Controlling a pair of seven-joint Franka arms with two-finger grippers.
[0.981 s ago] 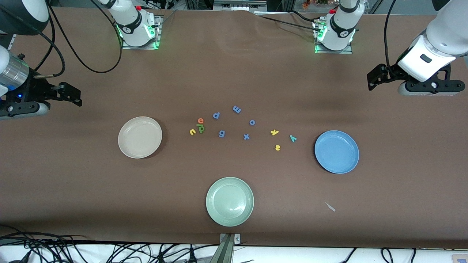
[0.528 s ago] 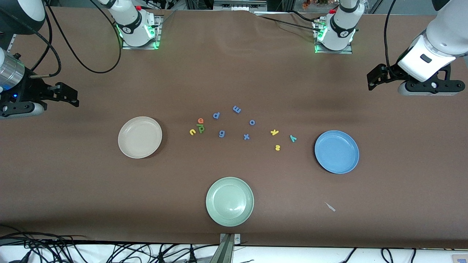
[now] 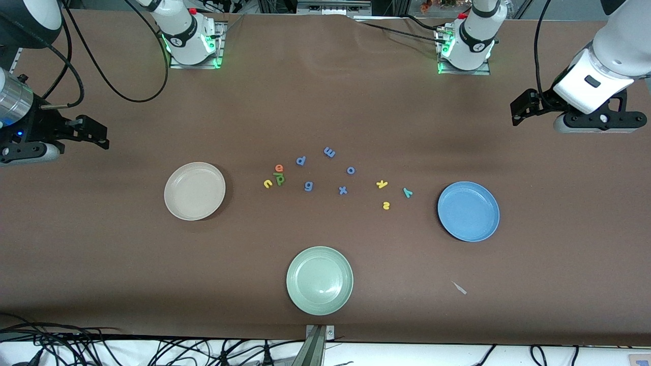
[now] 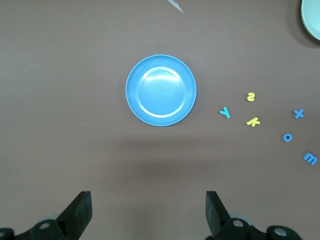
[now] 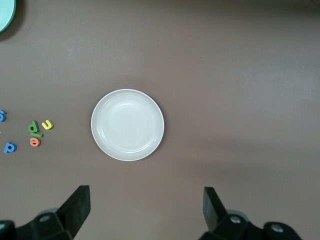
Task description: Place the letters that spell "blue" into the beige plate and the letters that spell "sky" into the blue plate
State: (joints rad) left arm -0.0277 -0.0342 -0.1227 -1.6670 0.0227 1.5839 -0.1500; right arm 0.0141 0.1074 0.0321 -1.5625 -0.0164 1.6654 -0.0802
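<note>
The beige plate [image 3: 195, 191] [image 5: 127, 125] lies toward the right arm's end of the table. Beside it are the yellow u [image 3: 268, 183] [image 5: 47, 125], the orange e [image 3: 278, 168] [image 5: 34, 142] and the green b with the l bar against it [image 3: 279, 178] [image 5: 33, 127]. The blue plate [image 3: 468, 211] [image 4: 161, 90] lies toward the left arm's end, with the yellow k [image 3: 382, 184] [image 4: 253, 121], yellow s [image 3: 386, 205] [image 4: 251, 97] and teal y [image 3: 407, 192] [image 4: 225, 112] beside it. My right gripper [image 3: 96, 133] [image 5: 145, 207] and left gripper [image 3: 520, 109] [image 4: 148, 210] hover open and hold nothing.
Blue letters p [image 3: 301, 160], m [image 3: 329, 151], o [image 3: 351, 170], g [image 3: 308, 186] and x [image 3: 343, 190] lie between the two groups. A pale green plate [image 3: 319, 280] sits nearer the front camera. A small white scrap [image 3: 459, 287] lies near the blue plate.
My right gripper has drifted slightly outward toward its end of the table. The left arm, the letters and the plates have not moved.
</note>
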